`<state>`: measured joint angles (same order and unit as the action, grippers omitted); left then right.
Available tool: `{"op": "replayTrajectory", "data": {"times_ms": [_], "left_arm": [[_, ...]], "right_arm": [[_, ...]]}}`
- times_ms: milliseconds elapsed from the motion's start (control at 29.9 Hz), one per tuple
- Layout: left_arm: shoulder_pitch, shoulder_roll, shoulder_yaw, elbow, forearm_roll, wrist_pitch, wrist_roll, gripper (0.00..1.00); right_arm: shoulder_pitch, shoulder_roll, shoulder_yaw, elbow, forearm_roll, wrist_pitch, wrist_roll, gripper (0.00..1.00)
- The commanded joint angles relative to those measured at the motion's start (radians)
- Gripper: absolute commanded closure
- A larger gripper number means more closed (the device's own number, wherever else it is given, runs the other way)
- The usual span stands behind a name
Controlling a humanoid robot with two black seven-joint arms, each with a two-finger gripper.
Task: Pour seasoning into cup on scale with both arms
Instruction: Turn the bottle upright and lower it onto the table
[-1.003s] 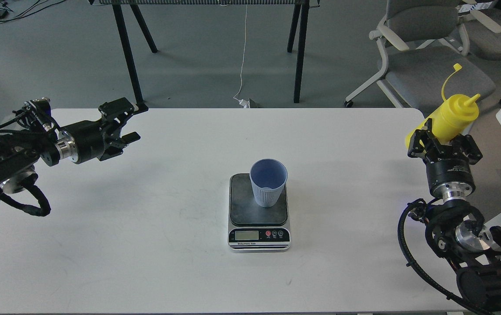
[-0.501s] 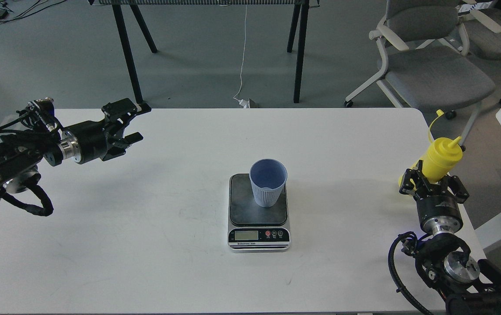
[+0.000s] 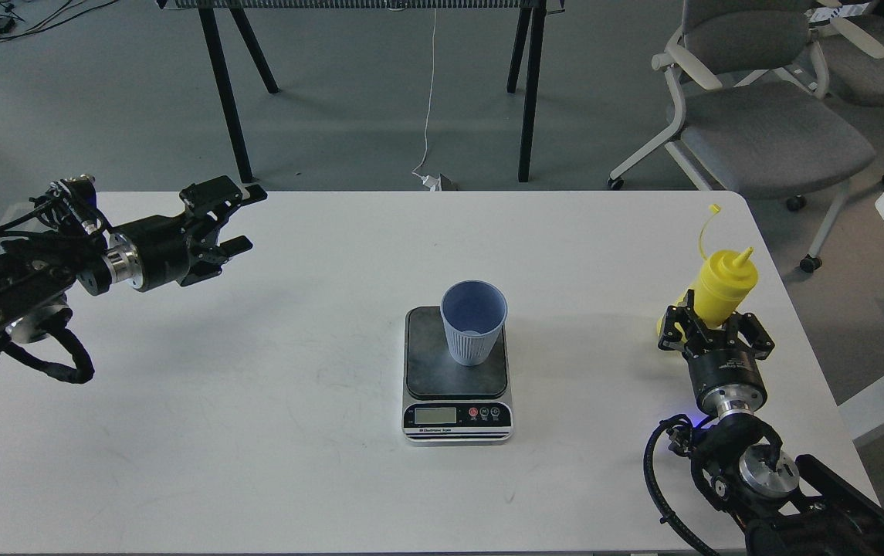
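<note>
Head view: our right gripper [image 3: 714, 330] clamps yellow bottle [image 3: 722, 289] near table [image 3: 256, 386] edge; left gripper [image 3: 232, 220] fingers spread, empty; blue cup [image 3: 473, 322] upright on scale [image 3: 457, 376].

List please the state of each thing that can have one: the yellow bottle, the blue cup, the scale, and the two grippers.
Yellow plastic squeeze bottle: held, tilted slightly, cap off the nozzle and hanging by its tether.
Light blue ribbed plastic cup: upright on the scale, mouth open.
Small flat kitchen scale: carrying the cup; display reading too small to tell.
Right gripper: shut on the bottle's lower body.
Left gripper: open, empty, above the white table.
</note>
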<state>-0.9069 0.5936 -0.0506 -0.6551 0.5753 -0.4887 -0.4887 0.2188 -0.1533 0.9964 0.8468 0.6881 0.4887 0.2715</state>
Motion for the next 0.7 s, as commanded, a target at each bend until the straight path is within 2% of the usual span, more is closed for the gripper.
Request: {"op": "replayTrajectory", "data": {"times_ms": [0,100,334,468,535,668], "left_arm": [[0.0,0.0,0.0,0.0,0.0,0.0,0.0,0.01],[-0.001,0.0,0.0,0.0,0.0,0.0,0.0,0.01],[-0.001,0.0,0.0,0.0,0.0,0.0,0.0,0.01],[-0.001,0.0,0.0,0.0,0.0,0.0,0.0,0.01],[-0.003,0.0,0.0,0.0,0.0,0.0,0.0,0.01],[-0.004,0.0,0.0,0.0,0.0,0.0,0.0,0.01]], "right_arm": [[0.001,0.003,-0.002,0.0,-0.008,0.0,0.0,0.85],[0.001,0.003,-0.002,0.0,-0.021,0.0,-0.002,0.76],[-0.004,-0.002,-0.002,0.005,-0.028,0.0,-0.003,0.48],[-0.009,-0.002,-0.002,0.012,-0.028,0.0,-0.012,0.16],[-0.01,0.0,-0.002,0.015,-0.028,0.0,-0.031,0.05],[-0.018,-0.002,-0.001,0.034,-0.028,0.0,-0.051,0.01]]}}
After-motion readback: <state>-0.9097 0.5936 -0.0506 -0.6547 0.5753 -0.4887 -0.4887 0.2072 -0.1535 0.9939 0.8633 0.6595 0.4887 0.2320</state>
